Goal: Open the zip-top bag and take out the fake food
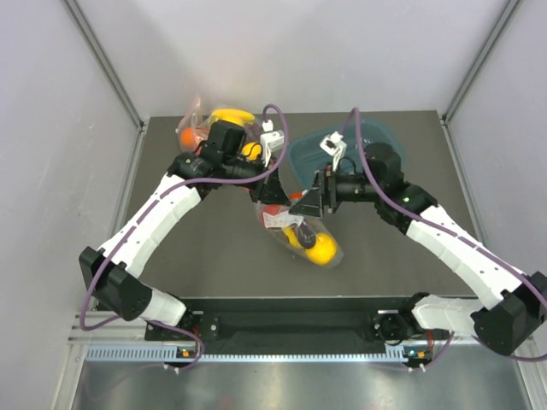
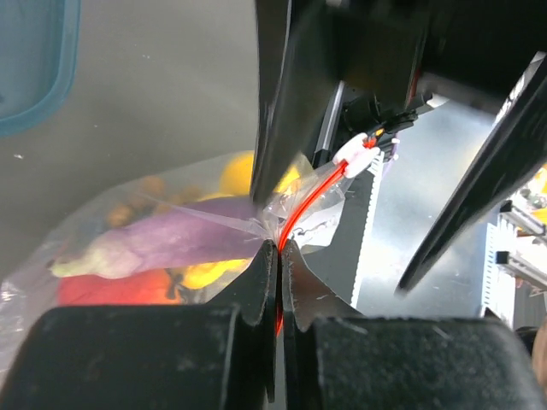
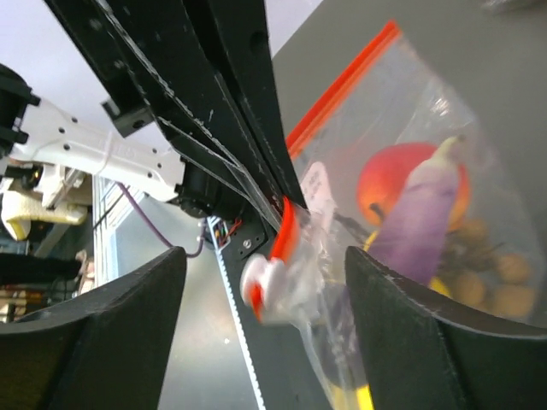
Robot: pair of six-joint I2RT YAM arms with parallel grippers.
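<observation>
left gripper [image 2: 279,254] pinches the zip-top bag [image 3: 402,137]; right gripper [image 3: 265,273] gapes alongside.

Clear zip-top bag [image 3: 376,120], red-orange zip uppermost, apparently lifted; fake food [image 3: 419,205] bunched inside its lower end.

- The zip-top bag [image 3: 410,111] is being seen as clear, crinkly plastic with a smooth red-orange strip [image 3: 342,85].
- The fake food [image 3: 423,213] is being shown as glossy plastic.
- The worktop [image 1: 214,256] is being seen as matt, dark grey.
</observation>
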